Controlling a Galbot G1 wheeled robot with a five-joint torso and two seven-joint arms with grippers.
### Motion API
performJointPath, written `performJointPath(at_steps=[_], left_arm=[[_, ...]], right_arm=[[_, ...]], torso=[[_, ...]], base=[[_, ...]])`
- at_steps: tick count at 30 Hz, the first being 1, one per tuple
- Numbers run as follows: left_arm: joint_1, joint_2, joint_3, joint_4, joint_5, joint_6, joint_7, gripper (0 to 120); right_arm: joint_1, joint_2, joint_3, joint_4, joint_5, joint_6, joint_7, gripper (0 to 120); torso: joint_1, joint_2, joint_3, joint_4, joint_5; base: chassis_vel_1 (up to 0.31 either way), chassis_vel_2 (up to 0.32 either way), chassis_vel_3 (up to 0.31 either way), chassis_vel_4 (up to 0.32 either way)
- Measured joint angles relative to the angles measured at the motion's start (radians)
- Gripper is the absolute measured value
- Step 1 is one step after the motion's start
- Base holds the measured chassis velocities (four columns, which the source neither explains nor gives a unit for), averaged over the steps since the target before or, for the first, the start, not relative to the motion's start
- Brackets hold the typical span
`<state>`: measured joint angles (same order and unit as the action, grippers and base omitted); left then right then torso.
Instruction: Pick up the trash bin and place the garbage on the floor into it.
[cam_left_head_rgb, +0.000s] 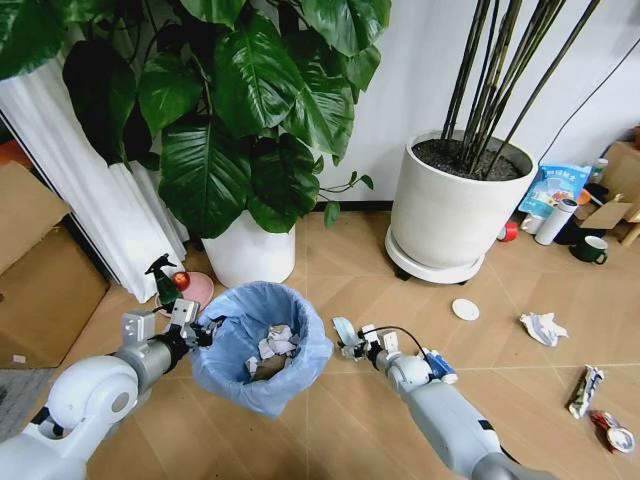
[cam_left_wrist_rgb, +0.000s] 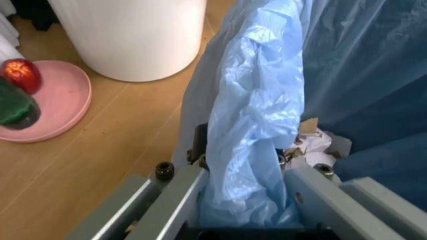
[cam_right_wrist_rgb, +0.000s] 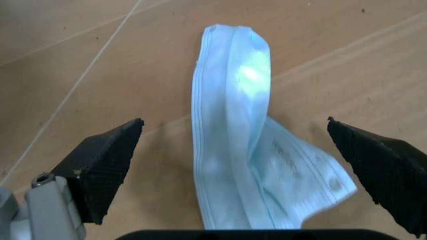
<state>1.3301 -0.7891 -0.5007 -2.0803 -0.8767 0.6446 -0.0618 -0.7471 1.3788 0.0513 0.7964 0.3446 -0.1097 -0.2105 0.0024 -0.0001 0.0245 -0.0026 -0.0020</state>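
1. Holding the trash bin (cam_left_head_rgb: 262, 345) by its rim, the left gripper (cam_left_head_rgb: 203, 330) is pinching the blue bag (cam_left_wrist_rgb: 257, 115) that lines it. In the left wrist view, the two grey fingers (cam_left_wrist_rgb: 175, 200) are pressed onto the folded bag from both sides.
2. The bin is sitting low in front of the robot, between its two arms. Crumpled white paper (cam_left_head_rgb: 277, 343) is lying inside it.
3. The right gripper (cam_left_head_rgb: 349, 340) is hanging just beside the bin, on its right side. Its black fingertips (cam_right_wrist_rgb: 107, 160) are spread wide apart.
4. A light blue face mask (cam_right_wrist_rgb: 250, 160) is lying between those spread fingertips, and they are not touching it. The mask is resting on the floor (cam_right_wrist_rgb: 100, 60).
5. More garbage is lying on the floor to the right: a white paper wad (cam_left_head_rgb: 543, 327), a long silvery wrapper (cam_left_head_rgb: 584, 390) and a small red wrapper (cam_left_head_rgb: 612, 432).
6. A small white disc (cam_left_head_rgb: 465, 309) is lying near the big white plant pot (cam_left_head_rgb: 455, 210).
7. A pink plate (cam_left_wrist_rgb: 57, 107) with a red apple (cam_left_wrist_rgb: 21, 75) is sitting on the floor to the left of the bin.
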Motion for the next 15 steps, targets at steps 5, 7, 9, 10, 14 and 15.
performJointPath(at_steps=[5, 7, 9, 10, 14, 15], left_arm=[[0.003, 0.002, 0.001, 0.001, -0.001, -0.002, 0.0, 1], [0.003, 0.002, 0.003, 0.001, -0.001, -0.002, 0.0, 1], [0.003, 0.002, 0.003, 0.001, -0.001, -0.002, 0.0, 1], [0.003, 0.003, 0.004, 0.001, -0.001, -0.002, 0.0, 1], [0.003, 0.004, 0.004, 0.001, -0.001, -0.002, 0.0, 1], [0.004, 0.004, 0.004, 0.001, -0.001, -0.002, 0.0, 1]], right_arm=[[0.019, 0.024, 0.022, -0.056, -0.021, 0.01, -0.008, 86], [0.024, 0.031, 0.032, -0.078, -0.039, 0.015, -0.012, 79], [0.026, 0.036, 0.039, -0.09, -0.049, 0.021, -0.015, 72], [0.029, 0.04, 0.045, -0.099, -0.057, 0.026, -0.019, 68], [0.031, 0.046, 0.054, -0.112, -0.073, 0.034, -0.027, 55], [0.031, 0.047, 0.055, -0.115, -0.078, 0.037, -0.03, 52]], torso=[[0.0, 0.0, 0.0, 0.0001, 0.0], [0.0, 0.0, 0.0, 0.0, -0.0001], [0.0, 0.0, 0.0, -0.0001, 0.0], [0.0, 0.0, 0.0, -0.0001, 0.0], [0.0, 0.0, 0.0, -0.0001, -0.0003], [0.0, 0.0, 0.0, -0.0002, -0.0003]], base=[[0.0, 0.0, 0.0, 0.0], [0.0, 0.0, 0.0, 0.0], [0.0, 0.0, 0.0, 0.0], [0.0, 0.0, 0.0, 0.0], [0.0, 0.0, 0.0, 0.0], [0.0, 0.0, 0.0, 0.0]])
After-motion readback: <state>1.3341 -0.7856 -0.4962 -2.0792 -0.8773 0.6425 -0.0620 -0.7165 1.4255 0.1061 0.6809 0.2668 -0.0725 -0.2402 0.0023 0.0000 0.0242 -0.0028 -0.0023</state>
